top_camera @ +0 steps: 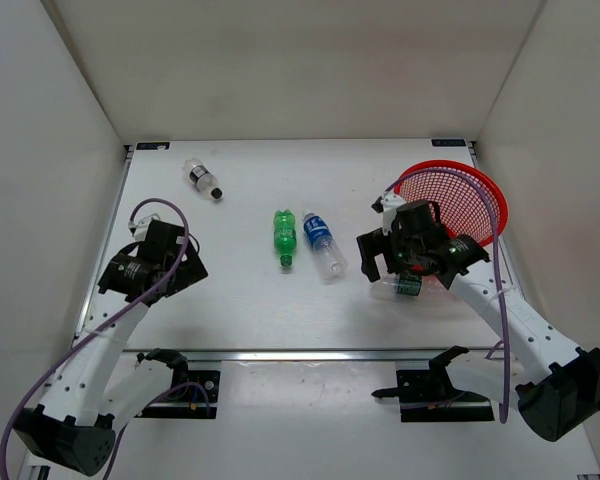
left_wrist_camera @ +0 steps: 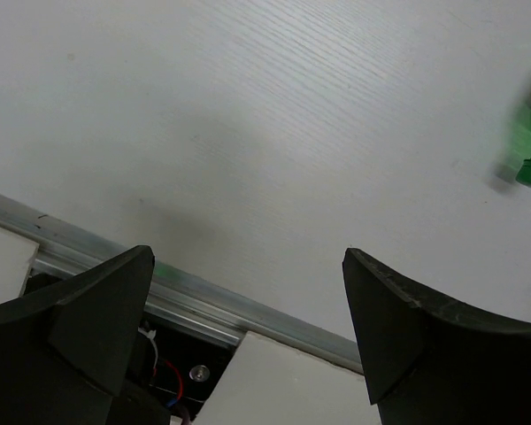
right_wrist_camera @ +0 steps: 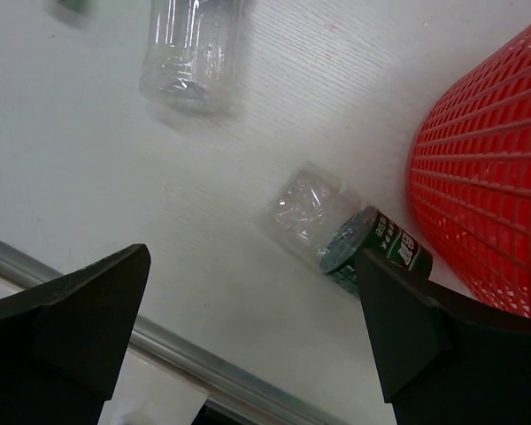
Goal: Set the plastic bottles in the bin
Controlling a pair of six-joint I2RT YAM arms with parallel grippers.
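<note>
Hovering the right gripper (right_wrist_camera: 252, 270) over the dark-green-labelled bottle (right_wrist_camera: 314, 212), fingers spread wide and grasping nothing, apparently lined up to straddle it before closing. Lies on its side on the table (top_camera: 240, 310), label end just beside the base of the red bin (right_wrist_camera: 487, 168), so probably chosen first for the short carry. Holding the left gripper (left_wrist_camera: 248, 261) likewise released and empty above bare tabletop, well apart from the bin, likely parked clear of the right arm's work. Leaves the green bottle (top_camera: 284, 237) and the blue-labelled bottle (top_camera: 320, 245) side by side mid-table, and the black-capped bottle (top_camera: 202, 178) alone toward the far left. Shows no bottle in the bin yet. Calls for a firm pinch, then a lift over the rim.
</note>
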